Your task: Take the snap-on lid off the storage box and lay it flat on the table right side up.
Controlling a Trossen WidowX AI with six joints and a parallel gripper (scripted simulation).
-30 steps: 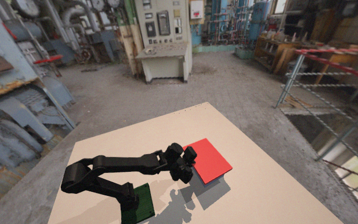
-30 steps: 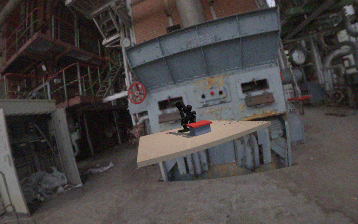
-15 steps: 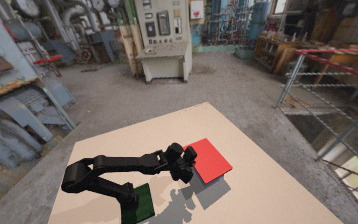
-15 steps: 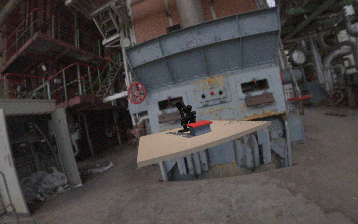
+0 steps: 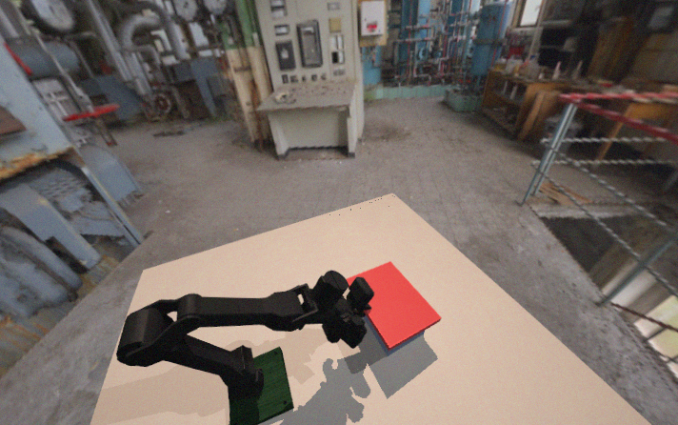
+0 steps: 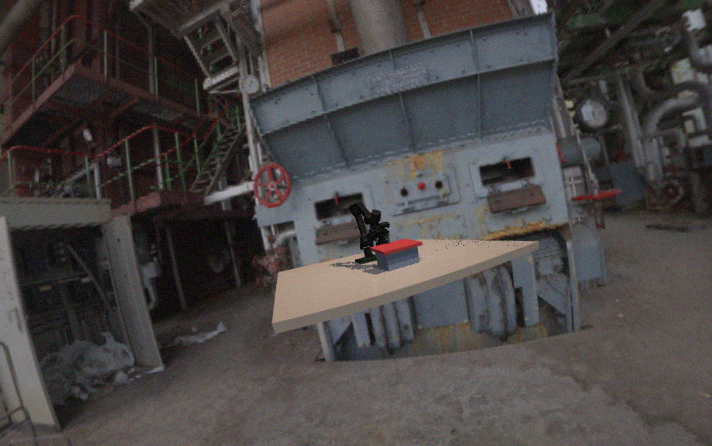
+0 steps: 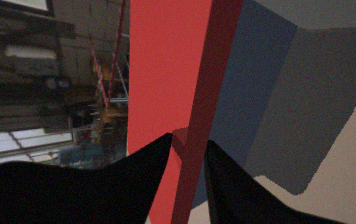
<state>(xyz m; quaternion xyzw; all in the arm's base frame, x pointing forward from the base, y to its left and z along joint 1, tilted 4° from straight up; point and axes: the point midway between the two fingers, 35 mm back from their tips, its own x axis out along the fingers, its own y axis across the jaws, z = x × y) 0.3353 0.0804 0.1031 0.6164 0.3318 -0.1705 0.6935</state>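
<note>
Red, pinched at one edge: gripping the lid [image 5: 400,310] [image 6: 397,245] [image 7: 165,60] with the black fingers [image 5: 361,293] [image 6: 384,226].
Seen with one fingertip over the top face and the other at the rim's far side; directly below the lid and close to the fingers, blue-grey box [image 5: 406,342] [image 6: 399,258] [image 7: 250,65]; beneath that, pale desk [image 5: 500,350] [image 6: 325,294] [image 7: 332,185]; well apart from the fingers, at the arm's foot, dark green base plate [image 5: 275,385] [image 6: 362,260].

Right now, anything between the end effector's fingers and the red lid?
Nothing separates them: the end effector is shut on the edge of the red lid, per the wrist view.
</note>
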